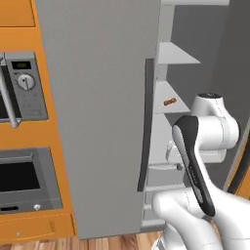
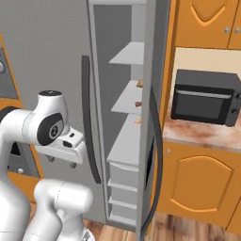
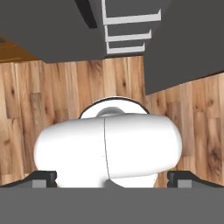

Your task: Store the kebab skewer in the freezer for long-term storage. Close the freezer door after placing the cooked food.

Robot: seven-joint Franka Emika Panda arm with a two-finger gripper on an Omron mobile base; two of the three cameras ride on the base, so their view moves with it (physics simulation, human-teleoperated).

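The freezer [image 2: 123, 141] stands open, its door [image 2: 153, 155] swung out edge-on at about 3 o'clock of the shelves in the right base view, and the kebab skewer [image 1: 170, 102] lies on a middle shelf, at roughly 11 o'clock of the arm's white elbow in the left base view. The gripper [image 3: 112, 179] points down at the wooden floor [image 3: 39, 109], its two dark fingertips [image 3: 43, 178] spread wide apart at 7 and 5 o'clock of the hand view, holding nothing. A black toaster oven sits on the counter at 3 o'clock of the freezer.
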